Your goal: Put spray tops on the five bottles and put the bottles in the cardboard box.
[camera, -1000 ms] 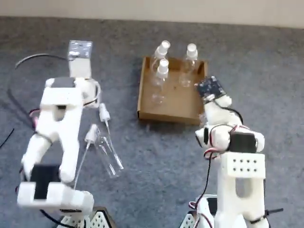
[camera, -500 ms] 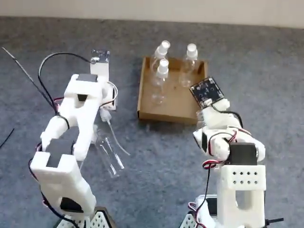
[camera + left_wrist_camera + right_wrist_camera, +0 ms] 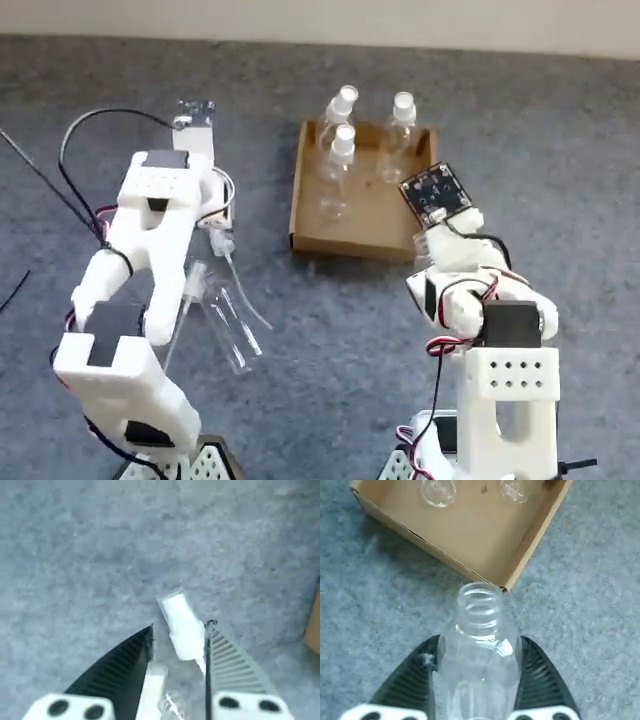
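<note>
Three capped bottles (image 3: pixel 343 140) stand in the cardboard box (image 3: pixel 300 215). My left gripper (image 3: pixel 180 626) is open and low over the carpet, its fingers on either side of a white spray top (image 3: pixel 176 612); from above that spray top (image 3: pixel 219 243) lies under the left gripper (image 3: pixel 213 232). A second spray top (image 3: pixel 193 284) and a clear uncapped bottle (image 3: pixel 228 325) lie beside it. My right gripper (image 3: pixel 479 652) is shut on another clear bottle (image 3: pixel 479 630) with an open neck, upright just outside the box's near corner (image 3: pixel 510 582).
Grey carpet covers the table. The spray tops' thin tubes (image 3: pixel 252 305) trail across the carpet toward the arm bases. Black cables (image 3: pixel 75 150) loop at the far left. Open carpet lies between the two arms in front of the box.
The left arm swung right and down over the spray tops, then shifted slightly left. The right arm drew back a little with its bottle and then kept still.
</note>
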Tool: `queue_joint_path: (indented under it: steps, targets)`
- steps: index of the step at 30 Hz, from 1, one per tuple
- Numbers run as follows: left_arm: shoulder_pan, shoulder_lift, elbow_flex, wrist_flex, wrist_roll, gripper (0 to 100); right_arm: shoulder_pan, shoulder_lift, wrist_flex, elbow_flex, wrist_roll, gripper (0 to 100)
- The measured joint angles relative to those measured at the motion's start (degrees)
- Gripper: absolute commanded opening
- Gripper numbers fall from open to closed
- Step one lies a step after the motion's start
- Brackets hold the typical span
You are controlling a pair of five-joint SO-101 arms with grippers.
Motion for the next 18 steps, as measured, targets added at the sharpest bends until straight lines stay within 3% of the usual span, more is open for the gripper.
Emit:
queue_joint_path:
  steps: [7, 18]
  targets:
    - [-0.09, 0.0, 5.63, -6.15, 0.09, 15, -0.35, -0.18, 0.0, 0.0, 0.0, 1.5]
    - [2.2, 2.9, 5.54, -7.91, 0.26, 11, -0.44, -0.18, 0.0, 0.0, 0.0, 1.5]
